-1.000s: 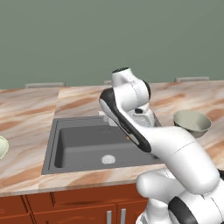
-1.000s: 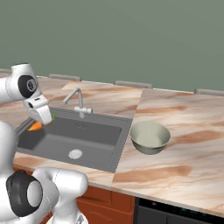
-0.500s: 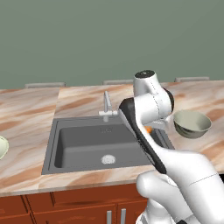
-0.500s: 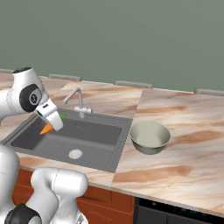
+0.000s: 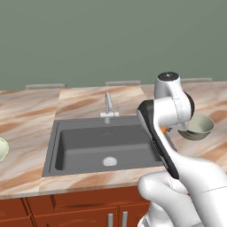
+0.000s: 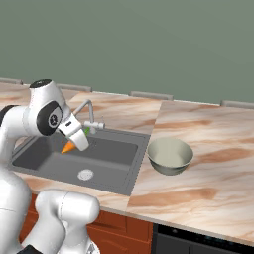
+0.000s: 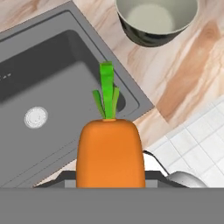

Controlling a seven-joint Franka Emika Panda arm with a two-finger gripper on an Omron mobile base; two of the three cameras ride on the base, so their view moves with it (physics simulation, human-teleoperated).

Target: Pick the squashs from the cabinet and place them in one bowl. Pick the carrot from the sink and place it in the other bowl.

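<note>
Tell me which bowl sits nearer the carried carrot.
The greyish bowl on the counter right of the sink. The carrot hangs over the sink, still well short of that bowl; the pale bowl lies far left, cut off by the edge.

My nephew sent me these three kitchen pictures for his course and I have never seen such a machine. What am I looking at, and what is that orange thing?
It is a computer-rendered kitchen with a white robot arm on a base. Two pictures come from cameras riding on that base, behind the arm to its left and right, so they show one scene from two sides. The third comes from a camera on the hand itself, looking along the gripper.

On the marble counter there is a dark grey sink with a slim tap, and beside the sink a greyish bowl. At the left edge of the left base picture, part of a paler bowl peeks in.

The orange thing is a carrot with green leaves. The gripper is shut on it and holds it in the air above the sink, on the side toward the greyish bowl.
</note>
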